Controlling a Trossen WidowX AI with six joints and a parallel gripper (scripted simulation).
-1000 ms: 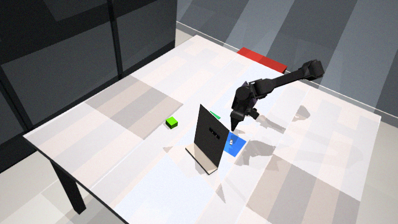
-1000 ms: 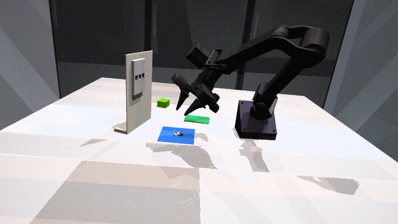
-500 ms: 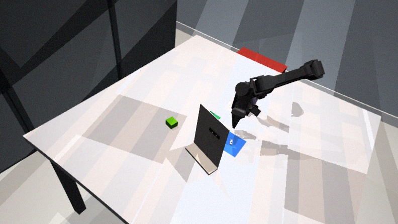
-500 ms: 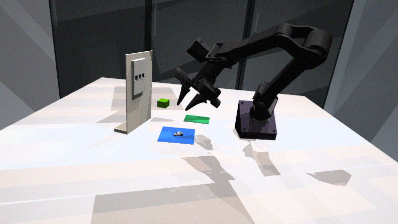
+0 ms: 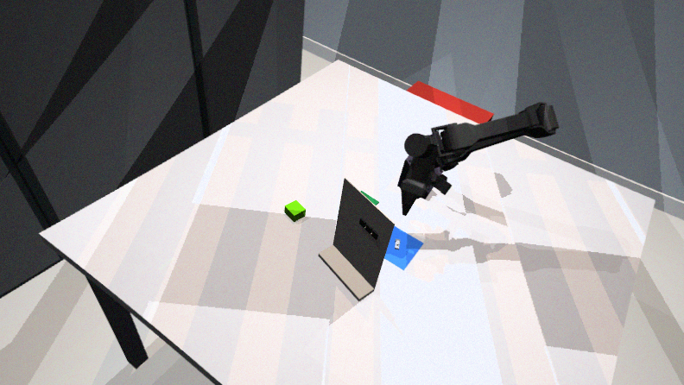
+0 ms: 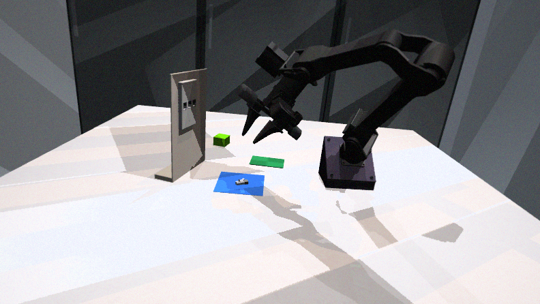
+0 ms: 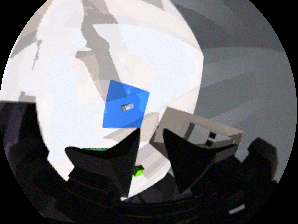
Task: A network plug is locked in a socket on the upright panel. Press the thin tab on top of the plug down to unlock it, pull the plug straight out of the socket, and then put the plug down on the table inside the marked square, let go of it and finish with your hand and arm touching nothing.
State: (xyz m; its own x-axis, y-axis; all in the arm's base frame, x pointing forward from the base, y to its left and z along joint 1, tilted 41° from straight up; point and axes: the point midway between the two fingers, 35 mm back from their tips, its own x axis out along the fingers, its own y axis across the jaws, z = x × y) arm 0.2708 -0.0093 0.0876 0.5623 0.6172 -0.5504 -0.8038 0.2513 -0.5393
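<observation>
The small plug (image 5: 397, 244) (image 6: 241, 182) (image 7: 127, 107) lies on the blue marked square (image 5: 404, 262) (image 6: 223, 186) (image 7: 112, 121), well inside its edges. The upright panel (image 5: 362, 253) (image 6: 189, 147) (image 7: 170, 119) stands beside the square. Its grey socket box (image 6: 187, 116) shows three dark openings, with no plug seen in them. My gripper (image 6: 248, 138) (image 7: 151, 131) is open, with nothing between its fingertips. It hangs in the air above the table, away from the plug and the panel. In the top view the fingers overlap, so the gap between them is hidden there.
A flat green rectangle (image 5: 370, 198) (image 6: 266, 161) lies on the table behind the blue square. A bright green block (image 5: 294, 210) (image 6: 221, 139) (image 7: 139, 171) stands farther back. A red box (image 5: 449, 102) is at the table's far edge in the top view.
</observation>
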